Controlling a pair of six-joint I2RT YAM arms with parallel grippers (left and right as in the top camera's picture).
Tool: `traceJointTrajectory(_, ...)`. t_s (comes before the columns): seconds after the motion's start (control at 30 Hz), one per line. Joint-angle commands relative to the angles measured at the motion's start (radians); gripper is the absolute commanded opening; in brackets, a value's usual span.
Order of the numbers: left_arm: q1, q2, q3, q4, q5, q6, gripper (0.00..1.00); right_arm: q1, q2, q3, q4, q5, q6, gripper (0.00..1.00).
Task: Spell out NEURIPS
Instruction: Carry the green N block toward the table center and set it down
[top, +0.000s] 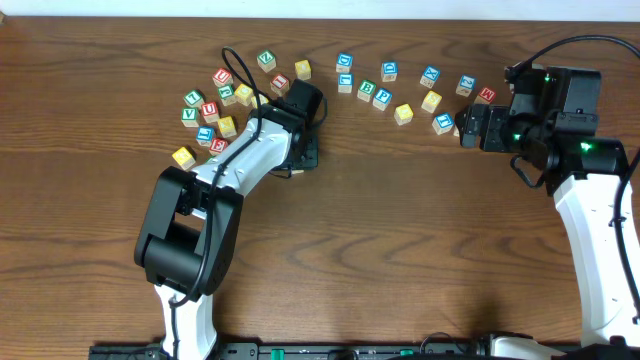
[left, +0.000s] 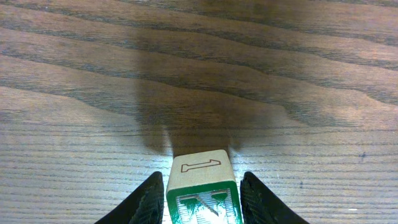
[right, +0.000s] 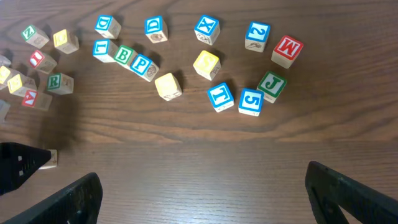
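Note:
A light wooden cube with a green N (left: 202, 202) on its near face stands on the table between the fingers of my left gripper (left: 202, 178). Thin gaps show on both sides, so the jaws are open around it. In the overhead view the left gripper (top: 305, 153) covers this cube. My right gripper (right: 202, 186) hangs wide open over bare wood, at the right in the overhead view (top: 466, 128). Ahead of it lie a blue P cube (right: 142, 64), a green R cube (right: 56, 81) and a pale yellow cube (right: 168, 86). A red U cube (top: 209, 110) sits in the left cluster.
Other letter cubes lie in an arc along the far side: a green B (right: 124, 55), a blue T (right: 220, 96), a blue 5 (right: 251, 101), a green J (right: 272, 84) and a red M (right: 287, 50). A lone yellow cube (top: 183, 156) lies left of my left arm.

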Motion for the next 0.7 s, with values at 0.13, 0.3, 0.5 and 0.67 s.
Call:
traceJointTrajectory(0.13, 0.0, 0.009, 0.0, 0.001, 0.002, 0.009, 0.4, 0.005, -0.005, 0.021, -0.001, -0.006, -0.008, 0.99)
traceJointTrajectory(0.3, 0.001, 0.006, 0.01, -0.003, 0.002, 0.017, 0.4, 0.005, -0.005, 0.021, -0.002, -0.006, -0.008, 0.99)
traceJointTrajectory(0.5, 0.002, -0.035, 0.044, -0.003, 0.002, 0.088, 0.4, 0.005, -0.005, 0.021, 0.0, -0.006, -0.008, 0.99)
traceJointTrajectory(0.67, 0.024, -0.129, 0.062, 0.005, 0.001, 0.091, 0.45, 0.005, -0.005, 0.021, 0.005, -0.006, -0.008, 0.99)
